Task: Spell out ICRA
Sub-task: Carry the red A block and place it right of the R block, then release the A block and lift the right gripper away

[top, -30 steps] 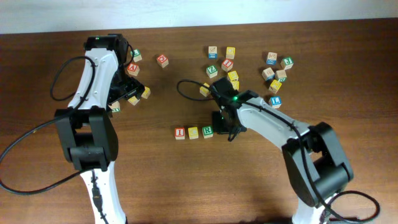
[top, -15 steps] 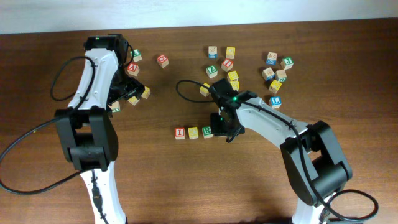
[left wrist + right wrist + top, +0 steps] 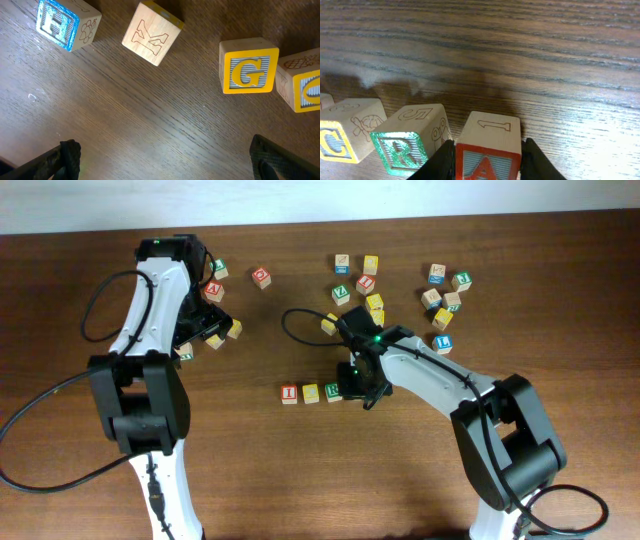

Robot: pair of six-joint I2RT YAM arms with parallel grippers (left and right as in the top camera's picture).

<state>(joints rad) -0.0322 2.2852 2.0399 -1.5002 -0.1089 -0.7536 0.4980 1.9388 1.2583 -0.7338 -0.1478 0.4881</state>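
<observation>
Right gripper (image 3: 487, 162): your fingers clamp both sides of the A block (image 3: 487, 142).
A block: just beside R block (image 3: 410, 137), past C block (image 3: 342, 135).
Left gripper (image 3: 165, 160): yours gapes wide, holding nothing.

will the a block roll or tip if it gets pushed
The A block looks like rigid wood, likely stiff, light. Its flat faces suggest sliding, not rolling. It sits close to the R block, so may bump it.

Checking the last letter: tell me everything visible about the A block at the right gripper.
The A block is a pale wooden cube: red-framed red A on its near face, an outlined 1 on top. It sits upright at the row's end beside the R block, with black fingers of the right gripper against both sides.
</observation>
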